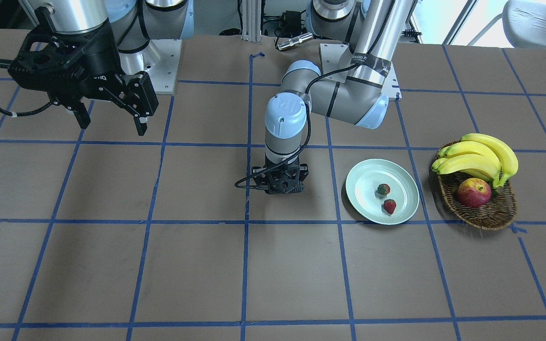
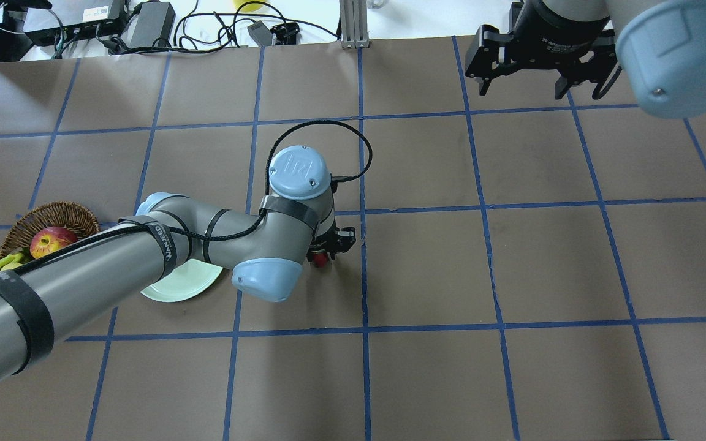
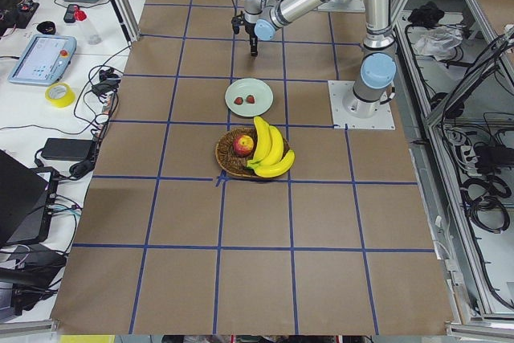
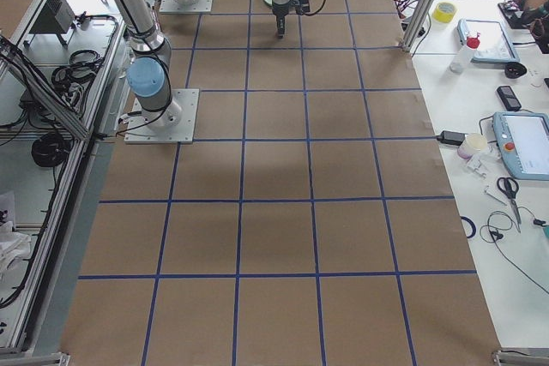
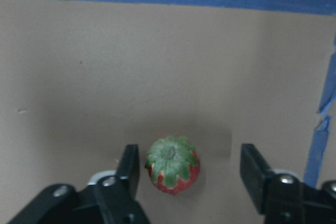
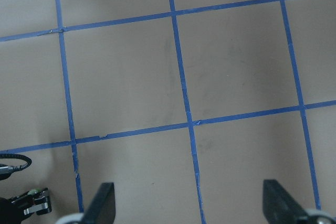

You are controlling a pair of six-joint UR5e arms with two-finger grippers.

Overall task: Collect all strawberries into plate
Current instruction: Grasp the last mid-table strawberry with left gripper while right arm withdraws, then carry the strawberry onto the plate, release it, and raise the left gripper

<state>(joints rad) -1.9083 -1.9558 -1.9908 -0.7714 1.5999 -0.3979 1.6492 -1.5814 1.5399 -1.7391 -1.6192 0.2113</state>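
One strawberry (image 5: 172,164) lies on the brown table between the open fingers of my left gripper (image 5: 190,156), close to the finger on the view's left, which stands right against it; the other finger is well clear. It shows as a red spot (image 2: 320,259) under the left gripper (image 2: 328,245) in the overhead view. Two more strawberries (image 1: 383,189) (image 1: 389,206) lie in the mint-green plate (image 1: 363,182). The left gripper (image 1: 282,182) is lowered to the table, beside the plate. My right gripper (image 1: 113,127) is open, empty and held high, far from the plate.
A brown wicker basket (image 1: 488,215) with bananas (image 1: 479,156) and a red-yellow apple (image 1: 473,192) stands right beside the plate, on the side away from the left gripper. Blue tape lines cross the table. My left arm covers most of the plate (image 2: 181,285) in the overhead view.
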